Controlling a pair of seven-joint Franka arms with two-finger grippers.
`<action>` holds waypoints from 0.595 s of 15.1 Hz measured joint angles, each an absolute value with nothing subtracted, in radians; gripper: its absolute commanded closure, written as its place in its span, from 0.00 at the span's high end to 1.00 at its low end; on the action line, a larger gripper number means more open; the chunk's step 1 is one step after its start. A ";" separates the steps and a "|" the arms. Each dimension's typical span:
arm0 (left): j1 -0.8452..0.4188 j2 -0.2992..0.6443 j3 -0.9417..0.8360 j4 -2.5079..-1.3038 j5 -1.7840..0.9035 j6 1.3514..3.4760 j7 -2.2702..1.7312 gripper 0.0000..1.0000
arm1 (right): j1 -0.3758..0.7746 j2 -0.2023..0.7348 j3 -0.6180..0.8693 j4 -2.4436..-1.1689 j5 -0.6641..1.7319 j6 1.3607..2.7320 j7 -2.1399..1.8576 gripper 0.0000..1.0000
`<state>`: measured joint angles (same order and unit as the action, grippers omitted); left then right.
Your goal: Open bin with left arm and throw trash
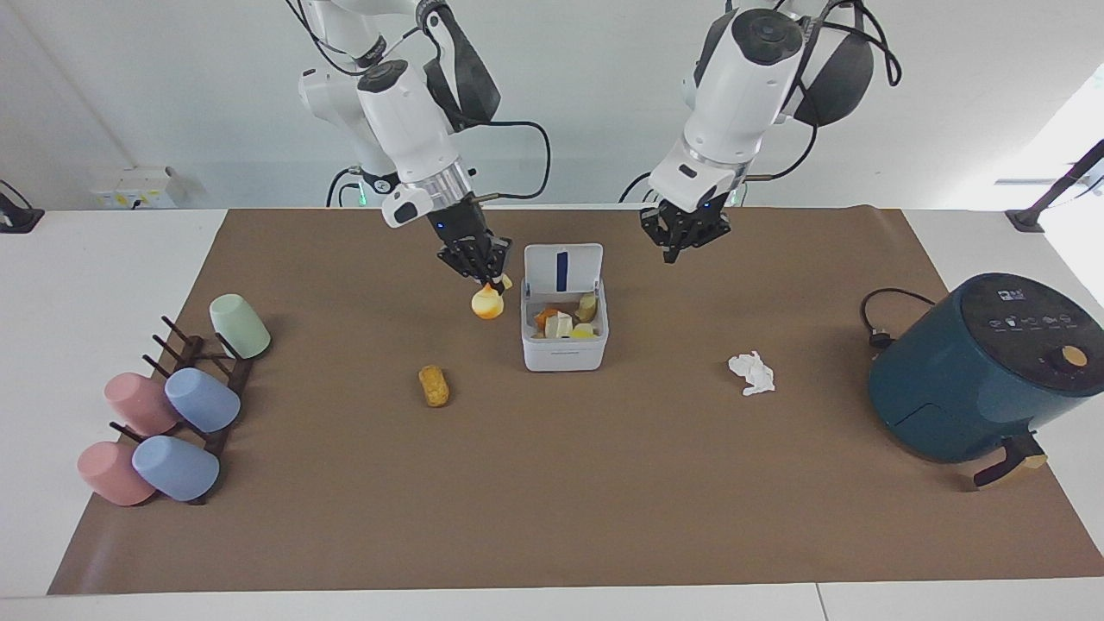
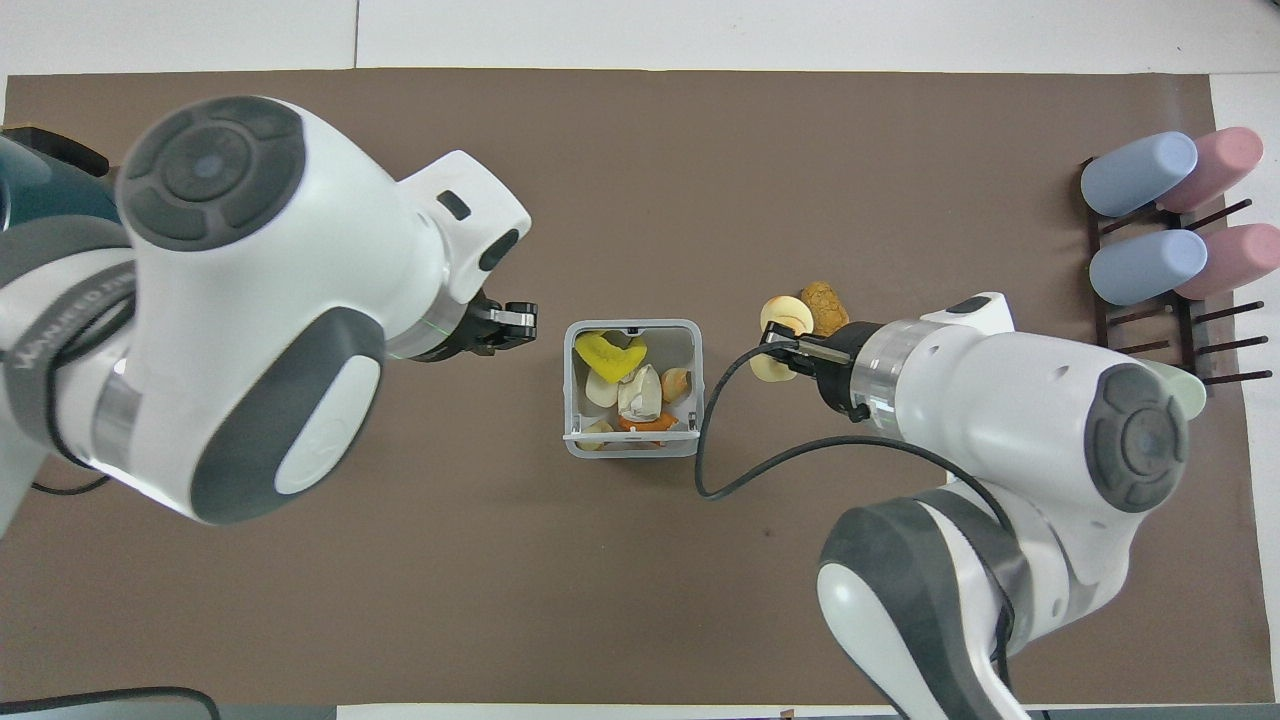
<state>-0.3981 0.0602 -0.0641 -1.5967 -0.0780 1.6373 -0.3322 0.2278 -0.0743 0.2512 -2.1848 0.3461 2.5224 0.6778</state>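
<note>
White arms, black cables

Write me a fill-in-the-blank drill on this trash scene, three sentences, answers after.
1. The bin's lid stands ____.
2. The right pincer is shut on the pale-yellow rounded piece with an ____ top, in the air beside the bin.
3. The left pincer is shut and holds ____, while the crumbed piece and the crumpled tissue lie on the brown mat.

Missing words: open; orange; nothing
</note>
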 measured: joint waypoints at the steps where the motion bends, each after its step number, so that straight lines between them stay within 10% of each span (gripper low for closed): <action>1: -0.376 0.049 -0.063 -1.597 -0.078 1.619 -0.298 0.05 | 0.245 -0.051 0.251 -2.178 0.347 2.540 0.700 0.00; 2: -0.353 0.040 -0.063 -1.598 -0.078 1.606 -0.264 0.89 | 0.261 -0.030 0.251 -2.171 0.351 2.552 0.715 0.00; 7: -0.248 0.028 -0.060 -1.653 -0.078 1.644 -0.154 1.00 | 0.358 0.018 0.252 -2.154 0.431 2.557 0.723 0.03; 8: -0.226 0.021 -0.060 -1.690 -0.078 1.681 -0.132 1.00 | 0.367 0.021 0.252 -2.154 0.431 2.557 0.726 0.67; 9: -0.202 0.011 -0.059 -1.738 -0.078 1.725 -0.107 1.00 | 0.370 0.023 0.252 -2.153 0.432 2.557 0.726 1.00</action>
<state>-0.2019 0.0107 -0.0594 -1.7381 -0.0780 1.7247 -0.1072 0.3699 0.0226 0.2518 -2.1530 0.4315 2.5574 0.7259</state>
